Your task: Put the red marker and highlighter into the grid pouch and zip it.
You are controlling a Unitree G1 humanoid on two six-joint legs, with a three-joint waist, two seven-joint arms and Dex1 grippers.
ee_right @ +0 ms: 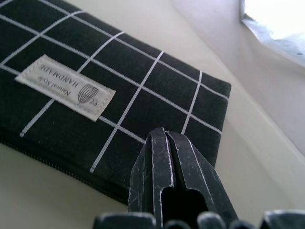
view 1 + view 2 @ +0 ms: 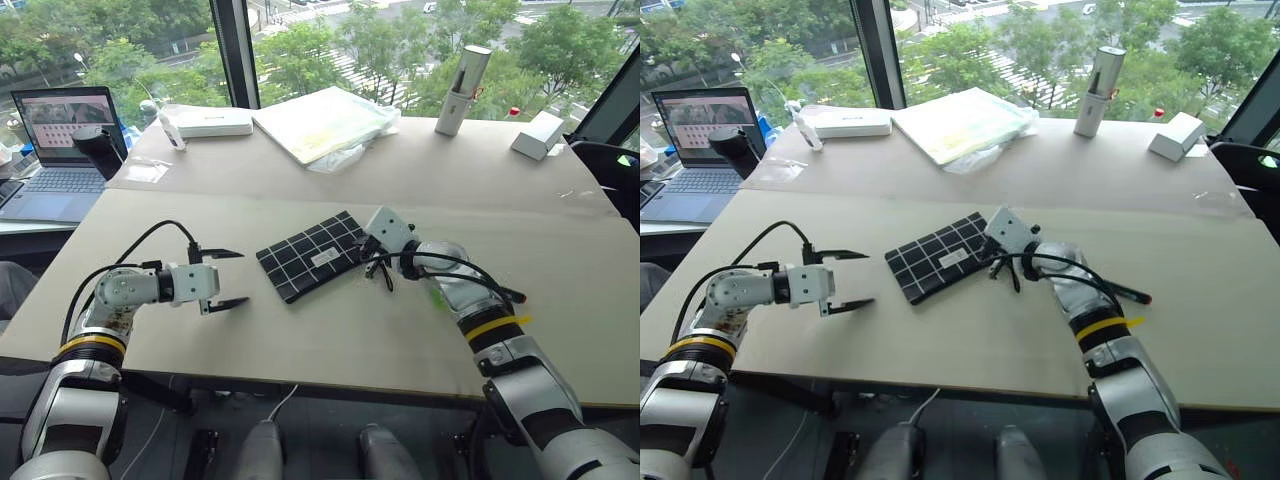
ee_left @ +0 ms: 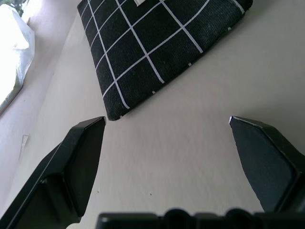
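Observation:
The grid pouch [image 2: 310, 255], black with white lines and a small white label, lies flat at the table's middle. My right gripper [image 1: 165, 133] is shut, its tips low over the pouch's right end near the zipper edge, with nothing visible between the fingers. To the pouch's left, my left gripper [image 2: 232, 278] hangs wide open and empty just above the table, pointing at the pouch's corner [image 3: 114, 112]. The red marker [image 2: 1132, 294] lies on the table to the right of my right forearm. A bit of green, the highlighter [image 2: 437, 297], peeks from under that forearm; the rest is hidden.
On the far table half lie a white box [image 2: 213, 122], a plastic-wrapped pad [image 2: 325, 122], a white upright bottle [image 2: 462, 90] and a small white box [image 2: 538, 135]. A laptop [image 2: 60, 150] sits at the far left. Bare tabletop surrounds the pouch.

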